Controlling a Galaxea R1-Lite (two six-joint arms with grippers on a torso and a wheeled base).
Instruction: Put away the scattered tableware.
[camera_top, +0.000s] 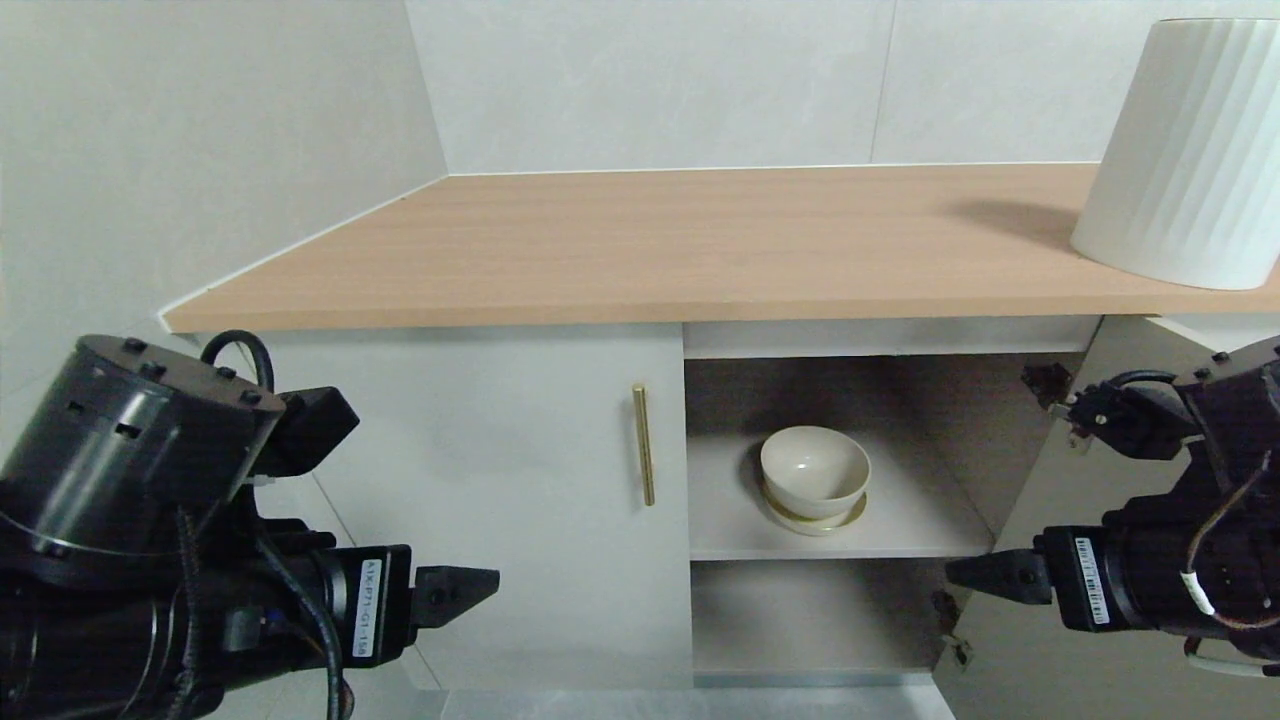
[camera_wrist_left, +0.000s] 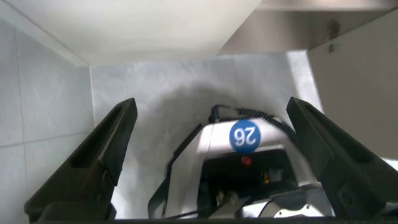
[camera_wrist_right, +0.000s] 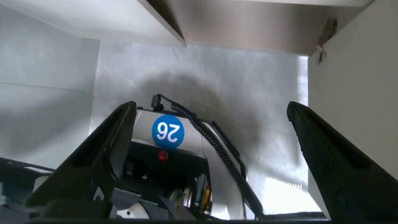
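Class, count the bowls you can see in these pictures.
1: a bowl on a plate, on the cupboard's upper shelf. The closed door may hide more.

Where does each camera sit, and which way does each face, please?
Head view: on the head, looking forward and down at the countertop and open cabinet with a bowl; left gripper and right gripper at lower corners.
Left wrist view: on that wrist, facing the tiled floor between its open fingers.
Right wrist view: likewise, between its own open fingers.
Both wrist views share floor and cabinet door.
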